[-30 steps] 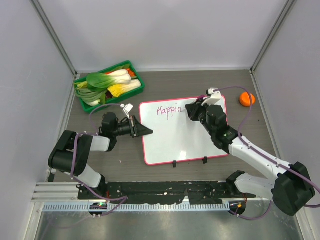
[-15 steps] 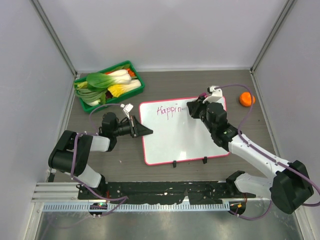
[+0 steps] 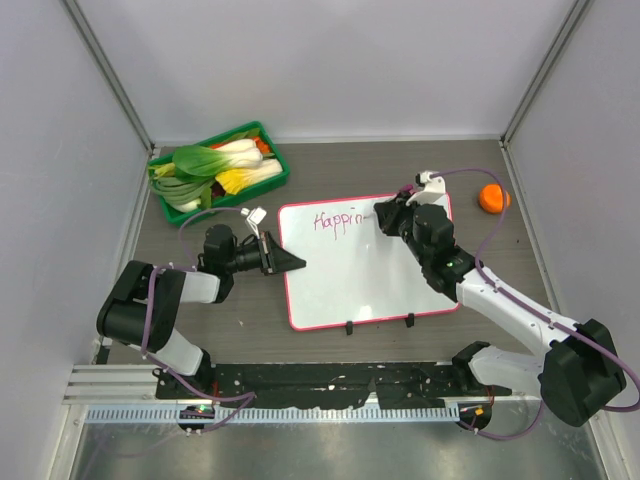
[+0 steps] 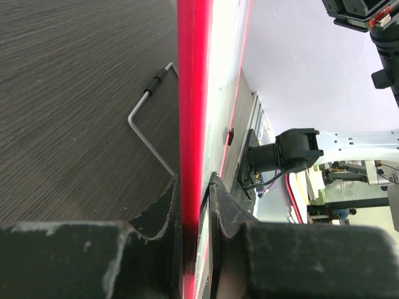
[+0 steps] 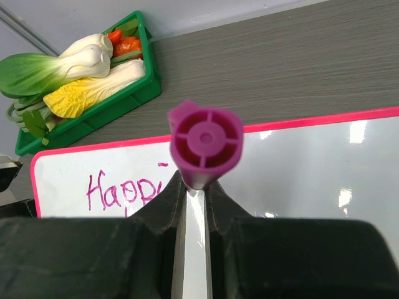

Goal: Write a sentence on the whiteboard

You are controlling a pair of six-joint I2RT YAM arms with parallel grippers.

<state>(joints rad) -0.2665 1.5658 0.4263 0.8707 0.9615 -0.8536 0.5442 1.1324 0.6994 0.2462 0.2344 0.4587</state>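
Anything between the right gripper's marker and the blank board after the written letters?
Nothing visible. The right gripper, shut on the marker, sits at the whiteboard top edge just right of the writing; the surface below is bare. The left gripper only clamps the left frame.

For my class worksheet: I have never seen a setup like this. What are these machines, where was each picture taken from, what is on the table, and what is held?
These are two robot arms bolted at the table's near edge, each ending in a two-finger gripper. The wide picture looks down from above and behind them; the other two come from a camera on each wrist. On the table are a whiteboard with purple writing ("Happin"), a green tray of vegetables and an orange object. The left gripper clamps the whiteboard's red frame; the right gripper holds a purple marker.
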